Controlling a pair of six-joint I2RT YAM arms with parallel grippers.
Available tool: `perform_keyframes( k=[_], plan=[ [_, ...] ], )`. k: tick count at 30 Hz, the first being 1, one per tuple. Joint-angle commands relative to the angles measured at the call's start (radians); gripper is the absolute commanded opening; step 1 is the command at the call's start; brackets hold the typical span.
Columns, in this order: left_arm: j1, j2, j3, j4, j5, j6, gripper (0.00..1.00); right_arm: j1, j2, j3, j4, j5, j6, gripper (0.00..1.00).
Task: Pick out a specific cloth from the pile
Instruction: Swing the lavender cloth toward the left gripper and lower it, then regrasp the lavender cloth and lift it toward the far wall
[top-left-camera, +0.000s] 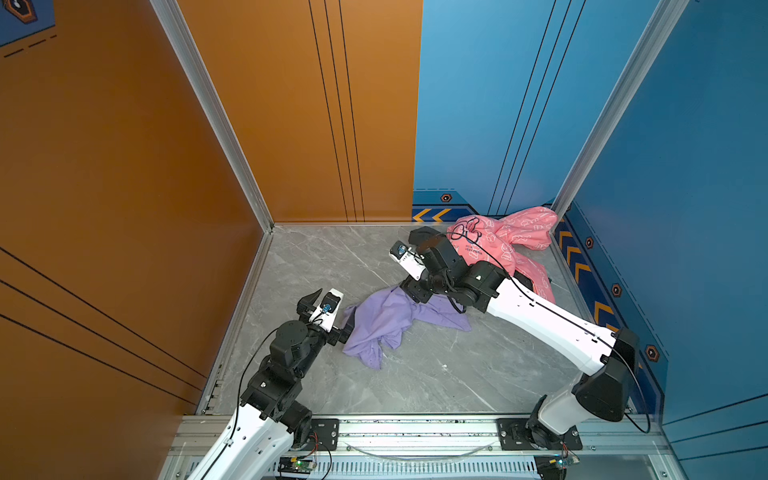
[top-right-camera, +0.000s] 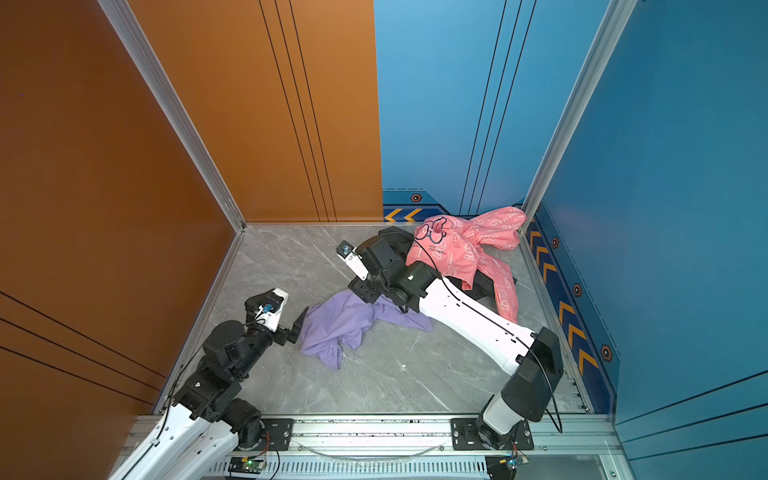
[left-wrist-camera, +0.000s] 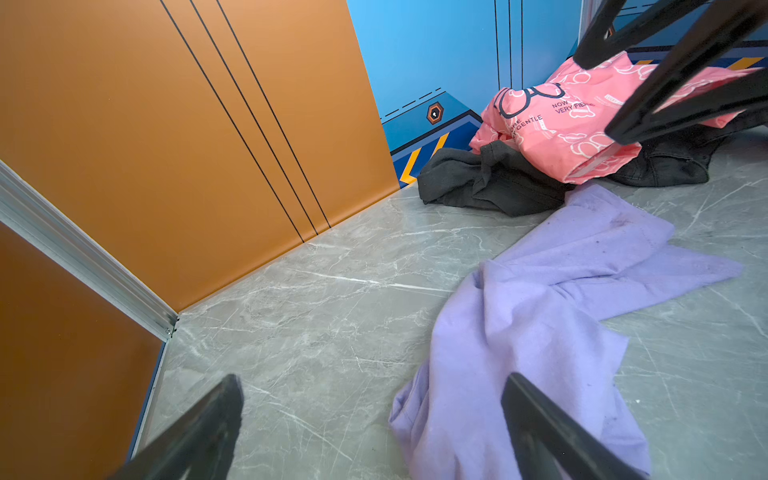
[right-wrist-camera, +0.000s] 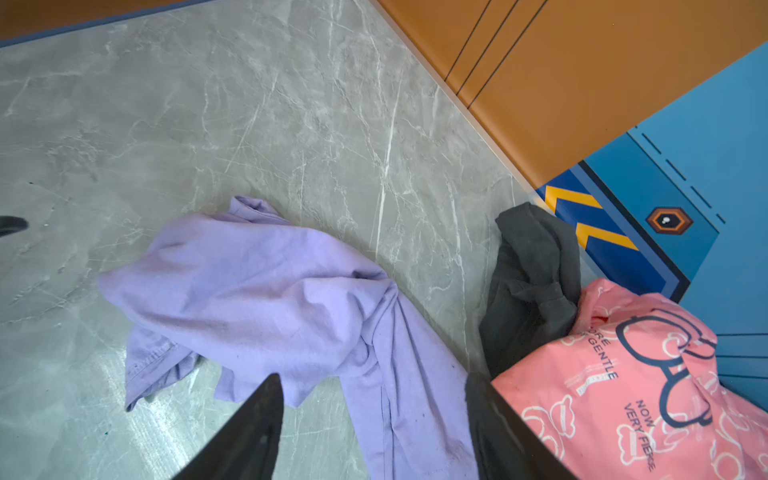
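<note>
Separation looks to be nearly done: the cloth (top-left-camera: 386, 320) is lying crumpled on the grey marble table (top-left-camera: 332, 257), trailing toward 7 o'clock from the pile (top-left-camera: 498, 249), which is sitting in the far corner at 1 o'clock. The right gripper (right-wrist-camera: 374, 386) is hovering over the cloth's 1 o'clock end with its jaws spread and nothing pinched; a strip of lilac fabric is running along the table between them. The left gripper (left-wrist-camera: 374, 378) is waiting at the cloth's 9 o'clock edge, also released and empty, one finger reaching over the fabric. I judge this to be the step just before a grasp. The next move is likely calling for the right arm to be going to the cloth and closing on it, or for one arm to be drawing the cloth further toward 7 o'clock. In the pile, the pink garment (top-left-camera: 511, 237) is resting on the charcoal garment (left-wrist-camera: 490, 183), which is spilling out toward the cloth. The cloth's far corner is lying just beside that dark fabric, and I cannot tell whether they are touching. The right arm is crossing low in front of the pile, and the blue wall (top-left-camera: 478, 104) is closing in behind it.
</note>
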Motion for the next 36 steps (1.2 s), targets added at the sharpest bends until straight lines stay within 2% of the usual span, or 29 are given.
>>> perform_keyframes(
  k=[1,2,6,12,16,20,23,27,32,33,34,36],
  plan=[
    [-0.014,-0.012,-0.017,0.018,-0.021,0.014,0.98,-0.006,0.028,-0.031,-0.041,0.041,0.044,0.73],
    [-0.015,-0.012,-0.018,0.019,-0.023,0.014,0.98,-0.008,0.038,-0.032,-0.044,0.041,0.052,0.77],
    [-0.021,-0.017,-0.018,0.018,-0.031,0.017,0.98,-0.02,0.097,-0.023,-0.066,0.03,0.104,0.8],
    [-0.029,-0.023,-0.02,0.016,-0.041,0.023,0.98,-0.042,0.206,-0.002,-0.091,-0.108,0.236,0.82],
    [-0.033,-0.024,-0.021,0.014,-0.046,0.026,0.98,-0.053,0.295,0.011,-0.102,-0.198,0.334,0.82],
    [-0.039,-0.024,-0.021,0.013,-0.051,0.032,0.98,-0.068,0.385,0.029,-0.103,-0.274,0.427,0.76],
    [-0.042,-0.024,-0.02,0.013,-0.052,0.032,0.98,-0.076,0.441,0.05,-0.103,-0.321,0.475,0.67],
    [-0.044,-0.024,-0.021,0.011,-0.055,0.035,0.98,-0.077,0.483,0.082,-0.097,-0.348,0.514,0.46],
    [-0.048,-0.026,-0.019,0.01,-0.058,0.038,0.98,-0.076,0.48,0.122,-0.059,-0.335,0.534,0.27],
    [-0.047,-0.026,-0.021,0.011,-0.06,0.039,0.98,-0.078,0.479,0.139,-0.05,-0.331,0.53,0.13],
    [-0.048,-0.026,-0.02,0.01,-0.062,0.04,0.98,-0.08,0.479,0.163,-0.048,-0.329,0.528,0.04],
    [-0.049,-0.028,-0.02,0.011,-0.067,0.041,0.98,-0.086,0.481,0.213,-0.047,-0.325,0.528,0.01]
  ],
)
